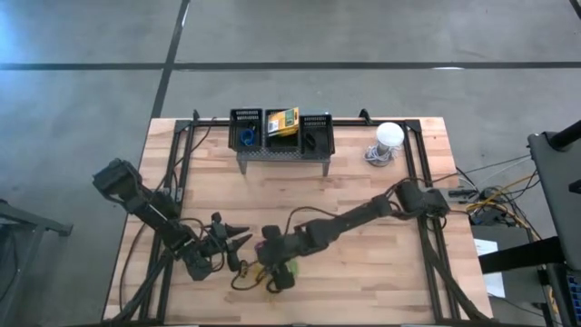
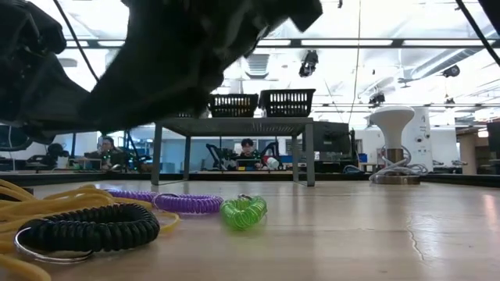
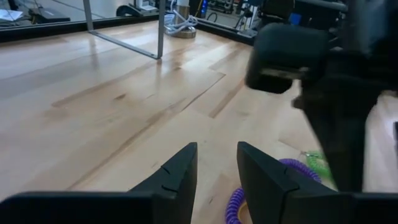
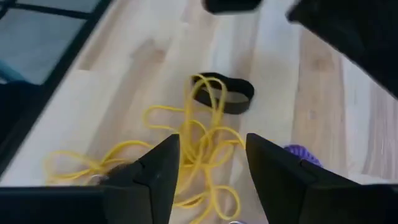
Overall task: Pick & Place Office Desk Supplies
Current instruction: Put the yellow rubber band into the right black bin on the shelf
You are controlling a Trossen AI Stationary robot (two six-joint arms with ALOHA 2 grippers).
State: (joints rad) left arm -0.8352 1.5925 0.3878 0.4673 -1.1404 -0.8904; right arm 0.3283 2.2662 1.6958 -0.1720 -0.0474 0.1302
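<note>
At the table's near edge, the left gripper (image 1: 238,241) waits with fingers slightly parted and empty, pointing toward the pile beside it. Just to its right, the right gripper (image 4: 208,163) hangs over the tangle of yellow bands (image 4: 186,140), fingers about half open and holding nothing; the bands lie directly between and ahead of its fingertips, with the black loop (image 4: 222,93) beyond them. The purple loop (image 2: 187,202) and green loop (image 2: 243,211) sit close alongside. The right arm looks the nearer for the pick. The baskets (image 1: 281,129) stand on the stand (image 1: 283,155) at the far edge.
</note>
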